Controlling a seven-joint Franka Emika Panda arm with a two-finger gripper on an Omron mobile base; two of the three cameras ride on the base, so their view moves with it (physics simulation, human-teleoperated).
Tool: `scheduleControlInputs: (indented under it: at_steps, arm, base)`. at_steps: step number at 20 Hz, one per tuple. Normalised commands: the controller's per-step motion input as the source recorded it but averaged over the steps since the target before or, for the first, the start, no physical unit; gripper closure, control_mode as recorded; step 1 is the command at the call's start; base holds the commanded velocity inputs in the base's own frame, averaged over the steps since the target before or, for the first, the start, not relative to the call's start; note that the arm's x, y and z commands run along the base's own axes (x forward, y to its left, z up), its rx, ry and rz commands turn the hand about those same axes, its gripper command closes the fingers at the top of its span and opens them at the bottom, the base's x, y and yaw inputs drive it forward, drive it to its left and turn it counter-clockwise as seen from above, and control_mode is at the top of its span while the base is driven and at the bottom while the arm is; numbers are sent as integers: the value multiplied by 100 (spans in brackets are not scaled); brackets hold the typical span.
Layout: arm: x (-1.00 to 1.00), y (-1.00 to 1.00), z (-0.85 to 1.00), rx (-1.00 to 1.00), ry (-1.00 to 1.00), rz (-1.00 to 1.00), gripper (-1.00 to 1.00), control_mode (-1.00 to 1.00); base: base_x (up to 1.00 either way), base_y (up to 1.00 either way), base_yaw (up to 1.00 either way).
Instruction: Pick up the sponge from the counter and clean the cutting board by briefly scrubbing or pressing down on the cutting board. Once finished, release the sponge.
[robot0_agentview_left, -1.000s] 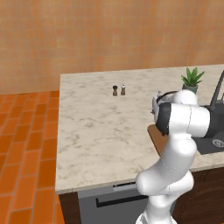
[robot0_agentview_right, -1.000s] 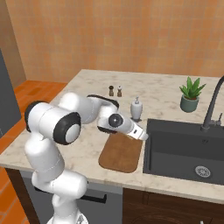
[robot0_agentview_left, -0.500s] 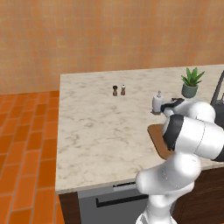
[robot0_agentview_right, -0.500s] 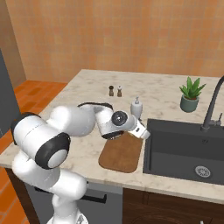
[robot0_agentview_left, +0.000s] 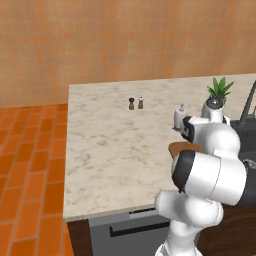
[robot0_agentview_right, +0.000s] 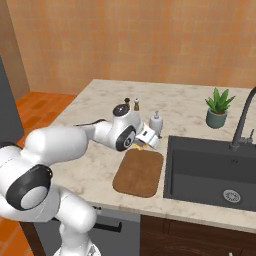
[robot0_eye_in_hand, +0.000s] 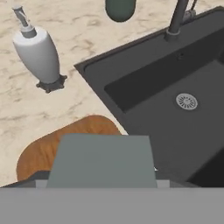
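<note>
Now your gripper (robot0_agentview_right: 141, 146) hangs at the rounded far corner of the brown wooden board (robot0_agentview_right: 139, 173), clamped on the flat sponge (robot0_eye_in_hand: 101, 160), matte grey-blue face up. Veined marble counter (robot0_agentview_right: 95, 107) lies beneath; a smooth white dispenser (robot0_eye_in_hand: 38, 57) stands nearby.

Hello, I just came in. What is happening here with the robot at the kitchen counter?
The white robot arm is holding the sponge in its gripper, just above the far end of the wooden cutting board. The board lies on the marble counter, right beside the dark sink. From these views it is hard to tell whether the sponge touches the board yet. A soap dispenser stands just behind.
</note>
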Motion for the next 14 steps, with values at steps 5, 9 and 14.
scheduleControlInputs:
  at_steps: [5, 9, 14]
  arm:
    - [0, 42, 49, 4, 18, 9, 100, -100]
    - [0, 98, -45, -1, 1, 0, 100, -100]
    - [3, 100, -66, -5, 1, 0, 100, -100]
  base:
    - [0, 0, 0]
    - [0, 0, 0]
    - [0, 0, 0]
